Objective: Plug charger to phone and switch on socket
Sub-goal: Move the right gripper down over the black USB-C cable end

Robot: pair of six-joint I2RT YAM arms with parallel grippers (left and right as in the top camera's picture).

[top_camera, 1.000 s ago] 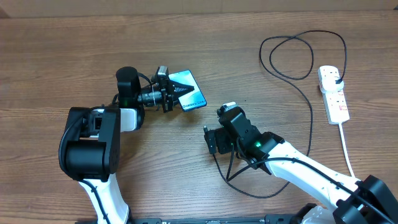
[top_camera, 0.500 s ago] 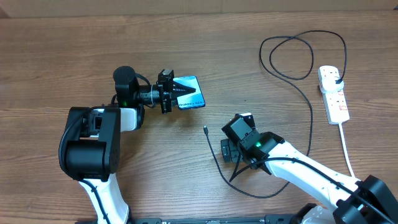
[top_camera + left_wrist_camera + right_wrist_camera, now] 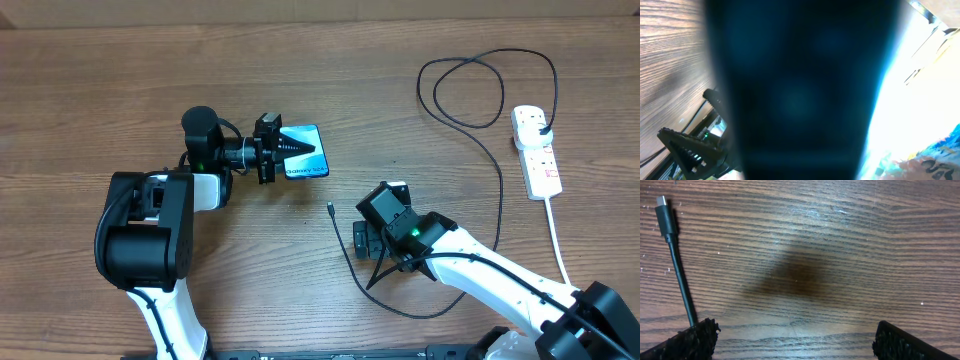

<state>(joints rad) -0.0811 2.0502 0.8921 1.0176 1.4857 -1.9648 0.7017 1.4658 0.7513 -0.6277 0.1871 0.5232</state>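
Observation:
The phone (image 3: pixel 308 153), light blue with black edges, is raised at an angle, and my left gripper (image 3: pixel 289 146) is shut on its near end. In the left wrist view the phone (image 3: pixel 800 90) fills the middle of the frame as a dark blur and hides the fingers. The charger cable (image 3: pixel 499 180) runs from a black plug in the socket (image 3: pixel 538 160) round a loop to its small plug tip (image 3: pixel 330 209), which lies loose on the wood. My right gripper (image 3: pixel 364 243) hovers open just right of that tip. In the right wrist view the tip (image 3: pixel 662 210) lies left of the gripper (image 3: pixel 795 345), outside its left finger.
The socket's thick white cord (image 3: pixel 558 240) trails toward the front right edge. The cable's loop (image 3: pixel 480 90) lies at the back right. A slack bend of cable (image 3: pixel 390 300) lies under the right arm.
My right gripper has drawn back to the right and toward the front, uncovering the plug tip on the table. The left gripper has turned the phone slightly steeper.

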